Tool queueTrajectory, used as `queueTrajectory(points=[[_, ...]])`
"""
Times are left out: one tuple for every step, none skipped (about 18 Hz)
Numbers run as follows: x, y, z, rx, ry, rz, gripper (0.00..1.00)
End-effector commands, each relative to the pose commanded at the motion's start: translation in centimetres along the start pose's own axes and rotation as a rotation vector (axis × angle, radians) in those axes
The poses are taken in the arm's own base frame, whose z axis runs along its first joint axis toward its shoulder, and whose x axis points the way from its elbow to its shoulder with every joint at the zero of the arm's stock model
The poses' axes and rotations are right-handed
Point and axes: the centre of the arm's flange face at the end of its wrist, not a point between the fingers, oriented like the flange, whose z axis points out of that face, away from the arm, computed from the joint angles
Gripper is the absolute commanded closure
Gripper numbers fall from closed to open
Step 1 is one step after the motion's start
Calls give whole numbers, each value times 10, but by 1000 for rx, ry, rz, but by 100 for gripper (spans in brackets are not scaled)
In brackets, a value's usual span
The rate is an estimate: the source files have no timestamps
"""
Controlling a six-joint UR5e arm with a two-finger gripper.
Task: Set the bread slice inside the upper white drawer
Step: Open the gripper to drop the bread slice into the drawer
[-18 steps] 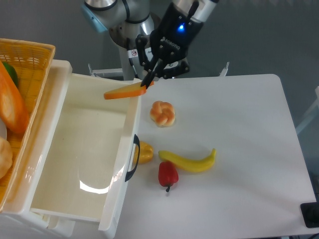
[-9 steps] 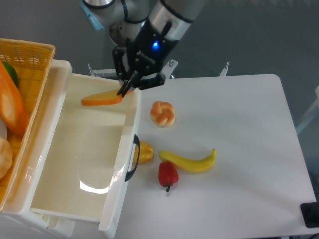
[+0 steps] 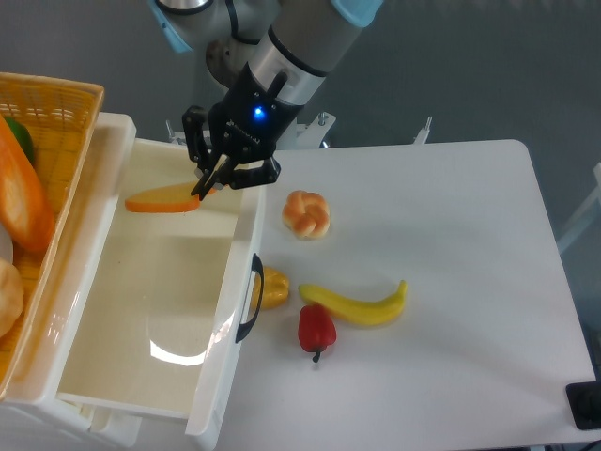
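Note:
The bread slice point(image 3: 161, 200) is a thin orange slice held steeply tilted above the far end of the upper white drawer point(image 3: 108, 324). My gripper point(image 3: 201, 191) is shut on the slice's right edge, above the drawer's far right part. The drawer is pulled open and its inside is bare and glossy. Its dark curved handle point(image 3: 249, 298) sits on the front facing the table.
A woven yellow basket point(image 3: 49, 108) with a long orange loaf point(image 3: 21, 197) stands left of the drawer. On the white table lie a knotted bun point(image 3: 306, 213), a banana point(image 3: 359, 303), a red pepper point(image 3: 316, 329) and a yellow pepper point(image 3: 273, 287) next to the handle.
My gripper has carried the bread slice leftward and slightly down, from over the drawer's right wall to above the drawer's interior. Nothing on the table moved.

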Motion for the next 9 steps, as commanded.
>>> queueTrajectory(points=[[0, -1, -1, 3, -5, 3, 54], [0, -1, -1, 4, -9, 6, 48], [-1, -2, -1, 8, -13, 10, 43], [-1, -2, -1, 11, -16, 14, 41], [-1, -2, -2, 12, -17, 15, 37], [-2, -3, -3, 13, -20, 19, 28], [-2, -3, -4, 15, -23, 20, 27], [-5, -3, -8, 24, -34, 21, 22], [-11, -1, -13, 35, -46, 18, 8]])
